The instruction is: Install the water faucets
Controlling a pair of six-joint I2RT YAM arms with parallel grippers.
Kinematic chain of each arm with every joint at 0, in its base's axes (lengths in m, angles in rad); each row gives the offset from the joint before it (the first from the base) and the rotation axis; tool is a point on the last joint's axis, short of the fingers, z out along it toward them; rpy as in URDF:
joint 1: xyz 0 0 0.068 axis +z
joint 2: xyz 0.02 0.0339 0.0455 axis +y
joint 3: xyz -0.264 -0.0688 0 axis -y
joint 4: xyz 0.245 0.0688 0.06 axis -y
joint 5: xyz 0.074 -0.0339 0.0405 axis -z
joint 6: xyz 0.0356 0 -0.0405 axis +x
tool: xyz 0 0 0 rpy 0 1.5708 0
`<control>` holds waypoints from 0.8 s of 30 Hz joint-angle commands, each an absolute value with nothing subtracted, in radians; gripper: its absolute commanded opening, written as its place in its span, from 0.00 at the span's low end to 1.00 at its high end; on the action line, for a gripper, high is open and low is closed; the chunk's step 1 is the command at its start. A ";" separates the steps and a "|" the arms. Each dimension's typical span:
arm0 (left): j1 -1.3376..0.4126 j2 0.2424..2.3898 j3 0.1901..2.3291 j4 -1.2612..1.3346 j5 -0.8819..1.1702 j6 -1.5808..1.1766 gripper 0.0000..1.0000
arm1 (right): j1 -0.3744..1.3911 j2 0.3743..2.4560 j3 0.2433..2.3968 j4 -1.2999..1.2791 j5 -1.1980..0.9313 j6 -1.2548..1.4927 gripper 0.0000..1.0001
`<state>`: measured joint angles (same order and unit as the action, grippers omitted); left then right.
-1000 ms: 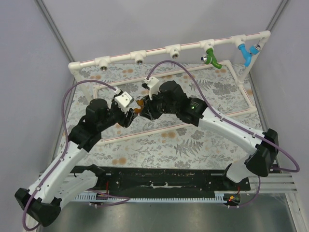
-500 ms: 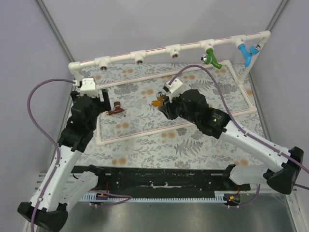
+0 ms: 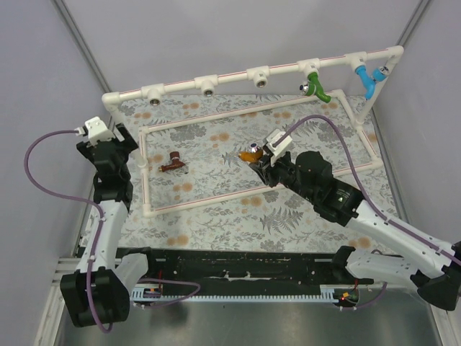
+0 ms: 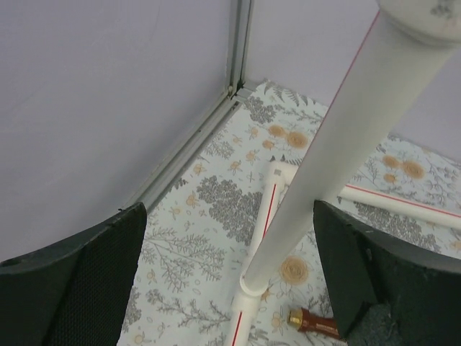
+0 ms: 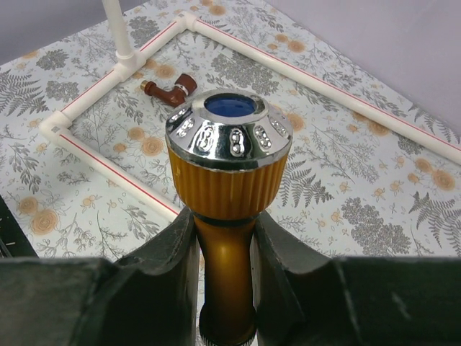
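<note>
My right gripper [image 3: 259,158] is shut on the stem of the orange-yellow water faucet [image 3: 251,153], held above the middle of the mat. In the right wrist view the faucet [image 5: 229,166] stands upright between the fingers [image 5: 162,259], its chrome cap with a blue centre on top. The dark reddish-brown water faucet [image 3: 173,164] lies loose on the mat inside the low pipe frame and shows too in the left wrist view [image 4: 317,323] and the right wrist view [image 5: 169,90]. My left gripper [image 3: 128,148] is open at the frame's left side. Its jaws straddle a white upright pipe [image 4: 324,151] without touching it.
A raised white pipe rail [image 3: 230,76] crosses the back with three open sockets; one socket [image 3: 207,86] is near the middle. A green tap [image 3: 315,88] and a light blue tap [image 3: 369,79] sit at its right end. Grey walls stand close on both sides.
The left gripper has opened and swung from the middle to the frame's left post, leaving the reddish-brown faucet on the mat. The right arm has drawn rightward with the orange-yellow faucet.
</note>
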<state>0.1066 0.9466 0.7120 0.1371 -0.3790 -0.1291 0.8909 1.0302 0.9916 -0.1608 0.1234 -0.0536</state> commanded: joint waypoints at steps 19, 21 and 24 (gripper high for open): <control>0.155 1.181 0.713 0.720 -0.005 -0.011 0.34 | 0.891 0.890 0.896 0.028 0.187 -0.297 0.00; 0.153 1.143 0.722 0.628 0.052 -0.002 0.19 | 0.891 0.891 0.899 0.035 0.213 -0.334 0.00; 0.147 1.039 0.738 0.429 0.045 -0.002 0.02 | 0.891 0.893 0.913 0.057 0.221 -0.426 0.00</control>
<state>0.1616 1.1610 0.6884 0.5953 -0.0116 -0.0154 0.8906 0.9108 0.8921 -0.0376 0.1860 -0.3038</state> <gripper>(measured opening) 0.340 0.350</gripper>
